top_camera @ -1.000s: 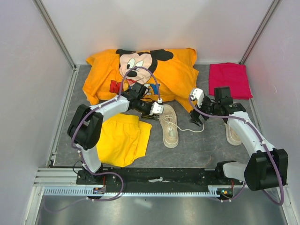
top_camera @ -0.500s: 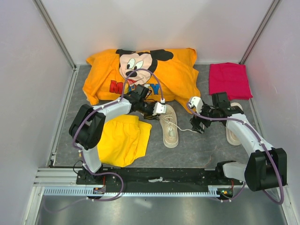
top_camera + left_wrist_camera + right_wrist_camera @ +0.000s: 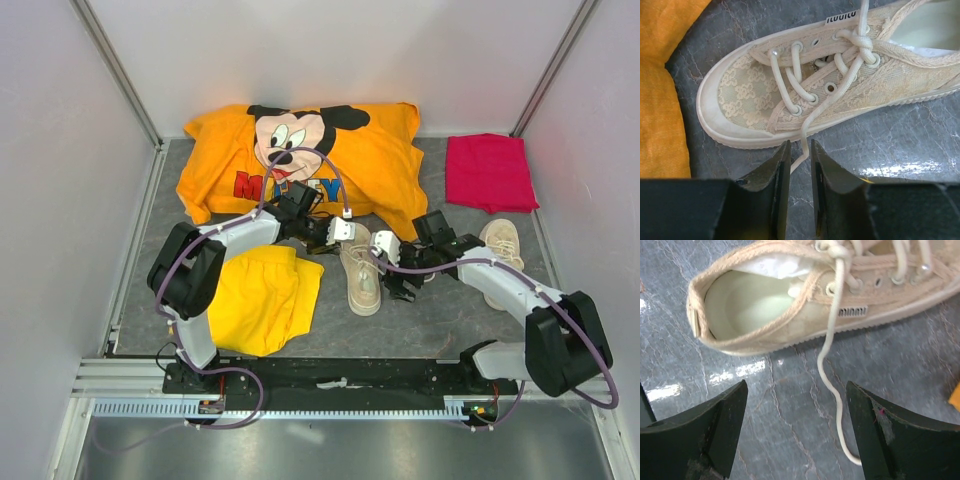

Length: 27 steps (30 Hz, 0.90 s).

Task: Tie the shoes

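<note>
One shoe [image 3: 362, 278] lies at the tabletop [image 3: 430, 315] centre; the second shoe [image 3: 503, 240] lies near the right edge. The laces are likely thin, limp and light, so pinch them near the free ends. The left gripper [image 3: 800, 146] stands narrow around one lace [image 3: 807, 120]. The right gripper [image 3: 796, 390] is spread wide above the other lace [image 3: 826, 340].

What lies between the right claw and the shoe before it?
A loose white lace end trailing off the shoe over bare grey table; the right wrist view shows it.

The right gripper [image 3: 398, 287] swings left beside the middle cream-beige sneaker [image 3: 363, 292], uncovering its twin [image 3: 501, 243]; the left gripper [image 3: 800, 152] narrows around the thin white lace [image 3: 803, 131].
</note>
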### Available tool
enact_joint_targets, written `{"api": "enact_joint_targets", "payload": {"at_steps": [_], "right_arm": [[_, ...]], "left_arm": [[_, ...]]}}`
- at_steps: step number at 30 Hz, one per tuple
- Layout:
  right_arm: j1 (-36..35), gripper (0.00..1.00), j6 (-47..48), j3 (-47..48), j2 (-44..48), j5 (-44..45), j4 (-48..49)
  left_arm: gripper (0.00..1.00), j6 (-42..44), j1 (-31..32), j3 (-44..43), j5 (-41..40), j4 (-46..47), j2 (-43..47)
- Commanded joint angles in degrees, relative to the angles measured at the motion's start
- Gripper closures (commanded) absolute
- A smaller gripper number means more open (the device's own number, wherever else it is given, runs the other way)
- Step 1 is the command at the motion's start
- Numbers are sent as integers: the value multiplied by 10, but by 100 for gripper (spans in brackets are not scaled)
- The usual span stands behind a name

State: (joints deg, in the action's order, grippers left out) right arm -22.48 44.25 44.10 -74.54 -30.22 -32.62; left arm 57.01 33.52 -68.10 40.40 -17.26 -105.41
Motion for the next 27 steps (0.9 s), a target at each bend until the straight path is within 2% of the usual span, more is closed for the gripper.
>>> {"api": "enact_joint_targets", "payload": {"at_steps": [1, 5, 9, 19, 21, 24, 25, 27], "right_arm": [[-22, 13, -11, -7, -23, 5, 53], [-34, 12, -20, -6, -36, 2, 73], [-50, 13, -29, -6, -46, 1, 98], [-72, 12, -58, -9, -60, 3, 135], [-72, 12, -57, -9, -59, 7, 134], [-72, 11, -57, -7, -52, 15, 124], [-72, 10, -59, -6, -47, 21, 119], [-71, 9, -62, -2, -37, 26, 98]], "left_arm": [[70, -20, 7, 5, 4, 18, -7], [69, -21, 10, 1, -3, 18, -12], [74, -27, 10, -14, -7, 16, -26], [75, -28, 10, -21, -7, 12, -33], [78, -29, 10, -22, -7, 13, -33], [88, -30, 10, -21, -8, 13, -30], [95, -30, 10, -20, -7, 13, -27], [98, -33, 10, -20, -2, 13, -17]]}}
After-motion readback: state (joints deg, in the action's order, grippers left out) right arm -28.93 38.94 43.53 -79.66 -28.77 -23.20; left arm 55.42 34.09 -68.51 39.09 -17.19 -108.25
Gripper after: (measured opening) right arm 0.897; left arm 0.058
